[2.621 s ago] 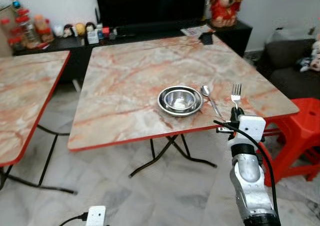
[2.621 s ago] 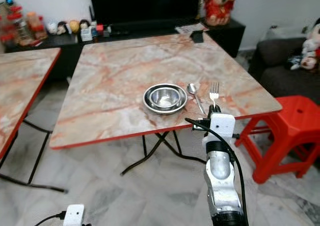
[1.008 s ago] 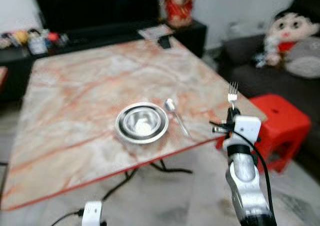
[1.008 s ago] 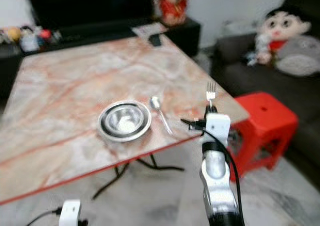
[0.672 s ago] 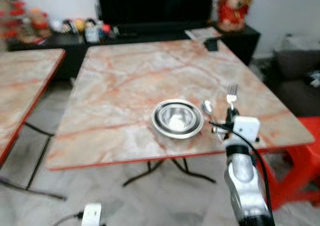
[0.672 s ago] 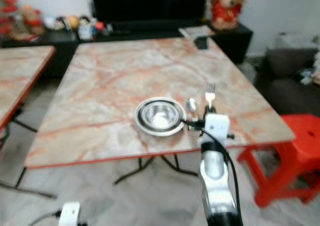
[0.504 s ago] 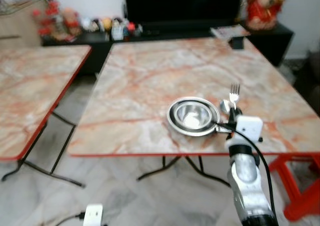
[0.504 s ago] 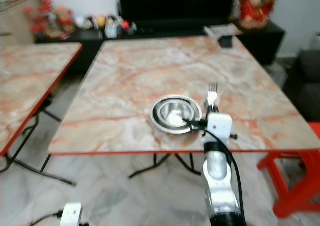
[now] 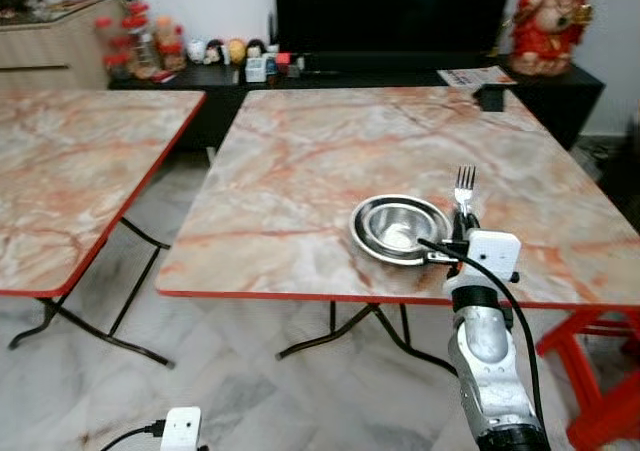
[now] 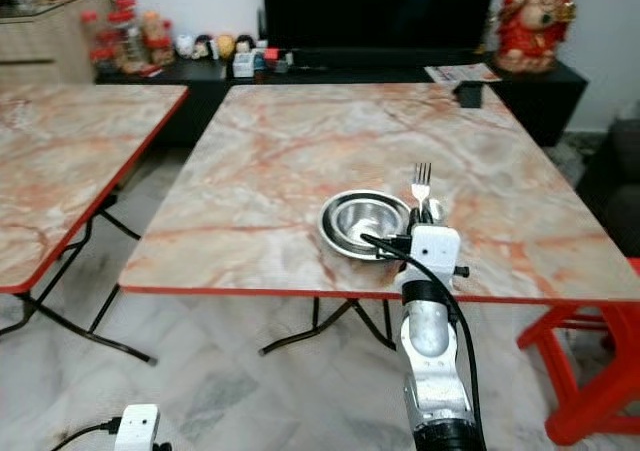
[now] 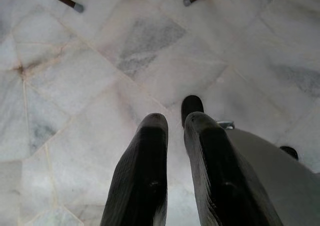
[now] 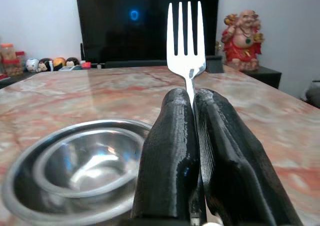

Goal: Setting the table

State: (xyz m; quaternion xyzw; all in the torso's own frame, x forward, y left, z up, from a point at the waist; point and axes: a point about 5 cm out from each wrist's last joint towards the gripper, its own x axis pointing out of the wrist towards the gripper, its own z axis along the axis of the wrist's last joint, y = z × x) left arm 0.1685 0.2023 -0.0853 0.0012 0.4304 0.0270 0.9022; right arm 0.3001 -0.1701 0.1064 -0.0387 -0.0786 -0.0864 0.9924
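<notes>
A steel bowl (image 9: 399, 229) nested in a steel plate sits near the front edge of the marble table (image 9: 300, 171). My right gripper (image 9: 461, 219) is raised just right of the bowl, shut on the handle of a silver fork (image 9: 464, 184) that stands upright with its tines up. The right wrist view has the fork (image 12: 186, 35) rising from between the closed fingers (image 12: 170, 151), with the bowl (image 12: 85, 161) low beside them. A spoon is mostly hidden behind this gripper. My left gripper (image 11: 175, 120) hangs idle over the tiled floor, fingers close together.
A second marble table (image 9: 80, 171) stands to the left with a floor gap between. A red stool (image 9: 600, 381) is at the right by the table corner. A small black object (image 9: 490, 97) lies at the table's far edge. A white camera housing sits on my left gripper, above the floor.
The camera has swung about, so the whole scene shifted. The right gripper still holds the fork upright and now stands closer beside the bowl.
</notes>
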